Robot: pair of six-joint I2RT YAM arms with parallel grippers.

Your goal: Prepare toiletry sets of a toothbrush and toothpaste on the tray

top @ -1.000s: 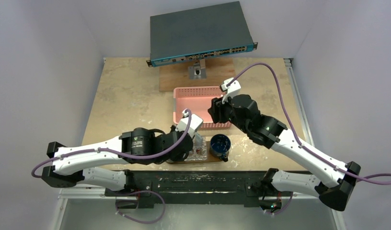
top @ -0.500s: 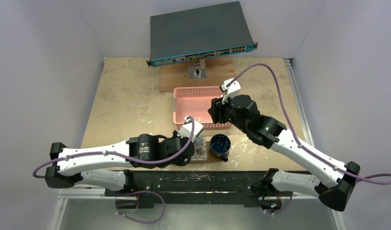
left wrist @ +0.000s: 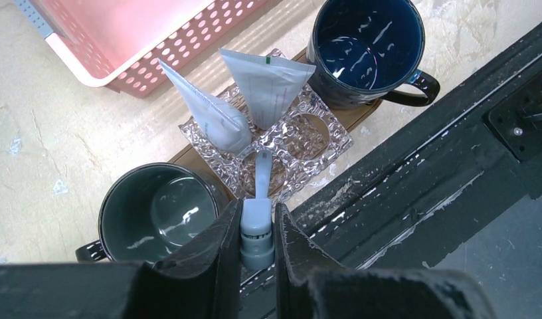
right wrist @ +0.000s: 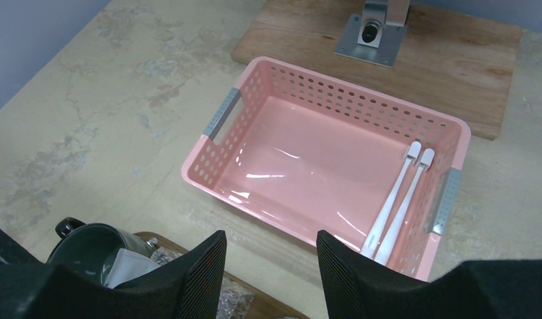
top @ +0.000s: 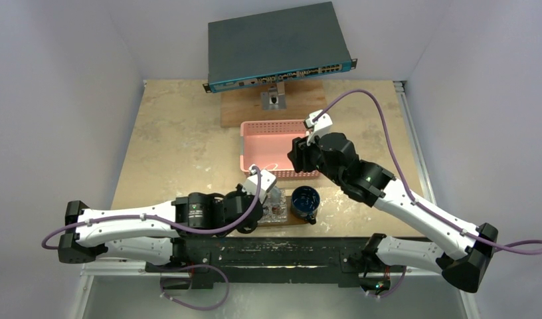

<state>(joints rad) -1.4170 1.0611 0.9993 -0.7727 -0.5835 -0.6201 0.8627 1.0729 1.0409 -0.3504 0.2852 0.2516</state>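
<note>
White toothbrushes (right wrist: 390, 199) in pink basket (right wrist: 361, 100), right-wrist view only

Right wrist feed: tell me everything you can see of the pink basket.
The pink basket is a rectangular, glossy plastic bin with rounded corners, round holes in its walls and a grey handle insert at each short end. It stands upright on the beige table. Inside, two white toothbrushes lie side by side near one short end; the rest of its floor is bare.

On the tray (left wrist: 359, 118), a grey mug (left wrist: 155, 211) at 8 o'clock, a blue mug (left wrist: 364, 50) at 1 and the basket (left wrist: 155, 66) at 10 hem the glass holder (left wrist: 301, 143).
</note>
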